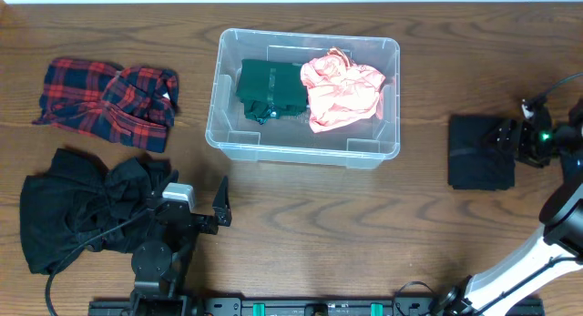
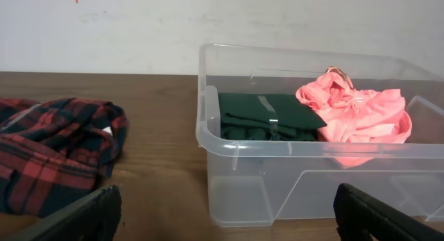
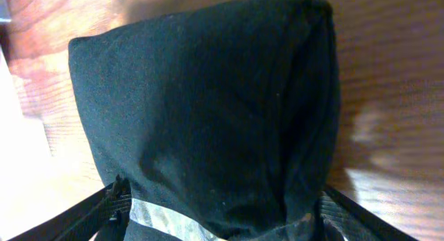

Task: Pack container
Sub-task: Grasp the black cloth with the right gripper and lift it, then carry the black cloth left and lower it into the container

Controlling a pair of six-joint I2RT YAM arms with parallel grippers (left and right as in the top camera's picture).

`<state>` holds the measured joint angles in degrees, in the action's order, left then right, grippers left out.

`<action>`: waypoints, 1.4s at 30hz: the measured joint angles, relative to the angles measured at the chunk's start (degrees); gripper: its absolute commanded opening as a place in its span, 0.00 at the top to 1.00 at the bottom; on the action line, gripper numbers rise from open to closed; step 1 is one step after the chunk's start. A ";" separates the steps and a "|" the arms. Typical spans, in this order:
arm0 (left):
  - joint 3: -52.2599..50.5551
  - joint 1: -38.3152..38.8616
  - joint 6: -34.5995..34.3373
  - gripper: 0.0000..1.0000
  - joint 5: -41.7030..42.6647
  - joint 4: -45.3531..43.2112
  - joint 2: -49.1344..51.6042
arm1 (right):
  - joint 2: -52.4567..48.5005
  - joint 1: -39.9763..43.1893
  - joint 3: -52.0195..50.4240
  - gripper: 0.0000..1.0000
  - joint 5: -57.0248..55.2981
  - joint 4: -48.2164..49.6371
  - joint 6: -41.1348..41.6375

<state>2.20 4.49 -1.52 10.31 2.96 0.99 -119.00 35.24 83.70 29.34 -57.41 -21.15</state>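
The container (image 1: 291, 145) sits at the middle back of the worktop (image 1: 364, 225), open-topped, with a dark green folded garment (image 1: 269, 88) in its left half and a crumpled coral-pink garment (image 1: 342, 96) in its right. To its left lies a red plaid shirt (image 1: 105, 102). Nearer the front is a rumpled black garment (image 1: 77, 207), and the left end effector (image 1: 202, 205) rests just beside it with its jaws spread wide and nothing between them. Well off to the container's right, the right end effector (image 1: 512, 138) is at the edge of a folded black cloth (image 1: 478, 152). The wrist view shows its fingers either side of the fabric, but they have not pinched it yet. The step in hand looks like picking this cloth up. A good grasp would catch all the folded layers at once, so that the cloth lifts as one piece, clears the rim and lands on the clothes already inside.
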 measured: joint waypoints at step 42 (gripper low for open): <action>0.00 0.00 0.00 0.02 0.00 0.00 0.00 | 37.16 -6.73 1.70 0.99 18.58 7.67 24.33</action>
<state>2.20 4.49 -1.52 10.31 2.96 0.99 -81.84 28.51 85.41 47.92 -49.74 3.18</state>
